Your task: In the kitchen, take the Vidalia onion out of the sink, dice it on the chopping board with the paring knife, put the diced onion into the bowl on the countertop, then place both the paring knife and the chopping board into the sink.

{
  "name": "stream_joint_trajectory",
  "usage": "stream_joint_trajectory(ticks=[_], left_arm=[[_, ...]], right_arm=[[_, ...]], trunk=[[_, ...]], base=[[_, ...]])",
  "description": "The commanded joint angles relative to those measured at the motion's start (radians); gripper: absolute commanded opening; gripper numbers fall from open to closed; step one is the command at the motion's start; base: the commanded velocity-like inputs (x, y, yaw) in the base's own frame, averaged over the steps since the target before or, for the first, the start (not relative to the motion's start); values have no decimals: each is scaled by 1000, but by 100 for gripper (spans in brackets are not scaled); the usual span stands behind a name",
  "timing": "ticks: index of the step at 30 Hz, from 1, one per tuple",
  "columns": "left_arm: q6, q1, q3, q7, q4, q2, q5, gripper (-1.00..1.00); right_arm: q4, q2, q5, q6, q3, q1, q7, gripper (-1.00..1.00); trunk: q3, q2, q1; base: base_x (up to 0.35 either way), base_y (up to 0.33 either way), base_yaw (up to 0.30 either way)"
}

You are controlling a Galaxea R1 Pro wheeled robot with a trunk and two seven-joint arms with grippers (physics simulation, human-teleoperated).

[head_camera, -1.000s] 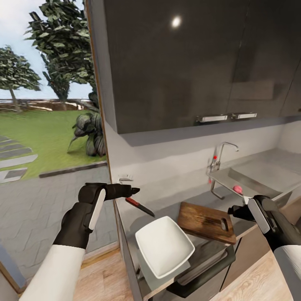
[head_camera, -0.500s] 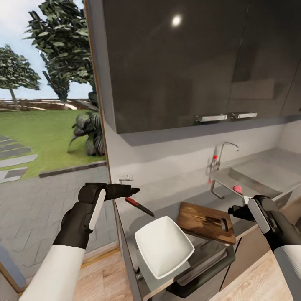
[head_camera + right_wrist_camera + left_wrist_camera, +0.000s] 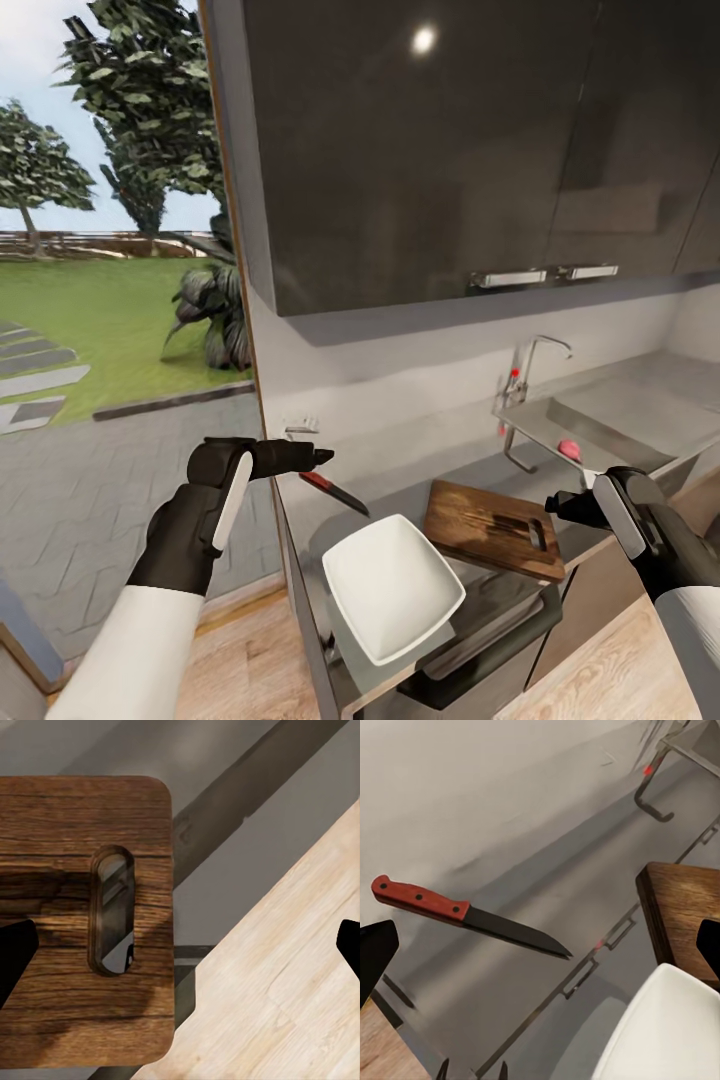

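Long grey worktop [image 3: 400, 490] under dark wall cabinets [image 3: 450, 150], carrying everything the task names. Landmark taken: the chopping board [image 3: 490, 528], lying flat near the worktop's front edge, slot handle toward the right arm.

Beyond the chopping board, toward the wall: the steel sink [image 3: 610, 420] with its chrome tap [image 3: 525, 375]. Inside the basin, a small pinkish round thing, judged to be the Vidalia onion [image 3: 569, 450], not yet lifted out.

Just beside the chopping board, on the left arm's side: the white square bowl [image 3: 392, 587], empty, its corner overhanging the front edge. Past the bowl from the board, nearer the wall: the paring knife [image 3: 465, 915], flat on the worktop, red handle away from the board, blade tip pointing toward it.

Left gripper [image 3: 300, 457] hovering above the knife, jaws spread wide in the left wrist view, nothing between them. Right gripper [image 3: 562, 503] held over the board's handle end, likewise parted and empty in the right wrist view.

Step in hand, by judgement: the very first, with nothing grasped and the onion in the sink. Next move called for: reaching the right gripper past the board and down into the basin, closing gently around the round onion so as not to let it roll off toward the drain.
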Motion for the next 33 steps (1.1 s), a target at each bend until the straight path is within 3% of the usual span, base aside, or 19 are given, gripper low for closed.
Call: stream_joint_trajectory(ticks=[1, 33], left_arm=[[5, -1, 0, -1, -1, 0, 0, 100], [5, -1, 1, -1, 0, 0, 0, 100]], right_arm=[[0, 0, -11, 2, 0, 0, -9, 100], [-1, 0, -11, 2, -1, 0, -9, 100]], trunk=[[-1, -1, 0], [-9, -1, 0]], base=[[0, 0, 0], [12, -32, 0]])
